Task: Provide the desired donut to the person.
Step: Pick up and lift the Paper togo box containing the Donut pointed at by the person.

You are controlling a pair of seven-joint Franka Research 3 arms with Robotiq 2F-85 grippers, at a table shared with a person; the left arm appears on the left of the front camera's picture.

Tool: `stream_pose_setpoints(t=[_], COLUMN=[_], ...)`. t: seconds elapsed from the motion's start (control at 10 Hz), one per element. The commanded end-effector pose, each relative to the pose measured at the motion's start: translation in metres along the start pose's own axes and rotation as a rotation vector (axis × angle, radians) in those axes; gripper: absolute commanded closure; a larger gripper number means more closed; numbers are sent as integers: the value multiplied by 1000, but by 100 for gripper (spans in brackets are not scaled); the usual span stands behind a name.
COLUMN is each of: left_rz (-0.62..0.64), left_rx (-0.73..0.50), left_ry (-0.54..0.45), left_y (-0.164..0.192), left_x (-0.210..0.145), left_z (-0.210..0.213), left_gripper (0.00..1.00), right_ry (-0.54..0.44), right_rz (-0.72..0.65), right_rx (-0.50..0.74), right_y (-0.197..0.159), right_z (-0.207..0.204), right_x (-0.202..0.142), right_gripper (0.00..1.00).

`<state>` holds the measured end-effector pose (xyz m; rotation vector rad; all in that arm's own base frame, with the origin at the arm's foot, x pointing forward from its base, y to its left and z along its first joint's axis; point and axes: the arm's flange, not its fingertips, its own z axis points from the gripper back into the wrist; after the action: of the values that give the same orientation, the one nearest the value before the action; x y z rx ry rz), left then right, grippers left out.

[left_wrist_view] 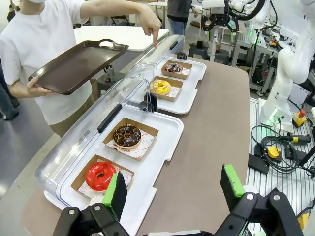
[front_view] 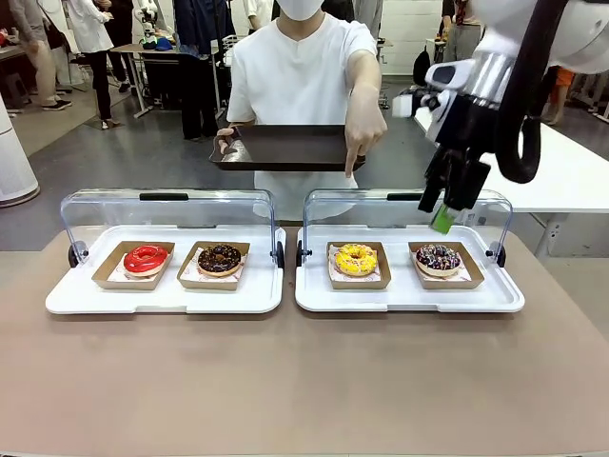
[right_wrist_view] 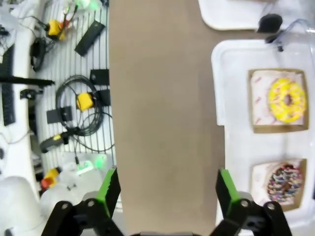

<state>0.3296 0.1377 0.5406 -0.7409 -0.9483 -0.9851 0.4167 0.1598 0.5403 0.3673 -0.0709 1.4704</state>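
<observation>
Right tool [right_wrist_view: 166, 191]: fingers apart, nothing between them. It points straight down at bare desk [right_wrist_view: 167, 98], just beside the white tray [front_view: 409, 300].

Left tool [left_wrist_view: 174, 189]: fingers also apart and empty, high above the desk.

You find the yellow donut [front_view: 355, 258] on that white tray, on the side nearer the desk's middle. It lies flat, hole up, in a square cardboard holder [front_view: 355, 282]. It is round, so it has no long axis. The sprinkled chocolate donut [front_view: 438, 257] sits beside it, toward the desk's end. The clear lid [front_view: 400, 205] stands swung up behind both.

The person [front_view: 300, 76] holds a dark tray [front_view: 285, 148] in one hand. The other hand [front_view: 360, 143] points its index finger downward, in line with the yellow donut in the front view.
</observation>
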Motion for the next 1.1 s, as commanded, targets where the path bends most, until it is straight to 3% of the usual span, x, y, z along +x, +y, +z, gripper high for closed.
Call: stream_pose_setpoints(t=[0.0, 0.1, 0.2, 0.9, 1.0], left_rz=[-18, -18, -18, -18, -18], left_rx=[-3, -3, -3, -3, -3], left_ry=[-20, -20, -20, -20, -20], left_y=[1, 1, 1, 1, 1], left_x=[1, 1, 1, 1, 1], left_z=[1, 1, 1, 1, 1], left_gripper=[0, 0, 0, 0, 0], right_ry=[-20, -134, 6, -16, 59], right_rz=[87, 105, 36, 52, 94], right_rx=[-26, -5, -3, -8, -60], right_y=[6, 14, 2, 3, 5], right_z=[-16, -18, -11, -13, -16], right_x=[-6, -16, 3, 0, 20], right_gripper=[0, 0, 0, 0, 0])
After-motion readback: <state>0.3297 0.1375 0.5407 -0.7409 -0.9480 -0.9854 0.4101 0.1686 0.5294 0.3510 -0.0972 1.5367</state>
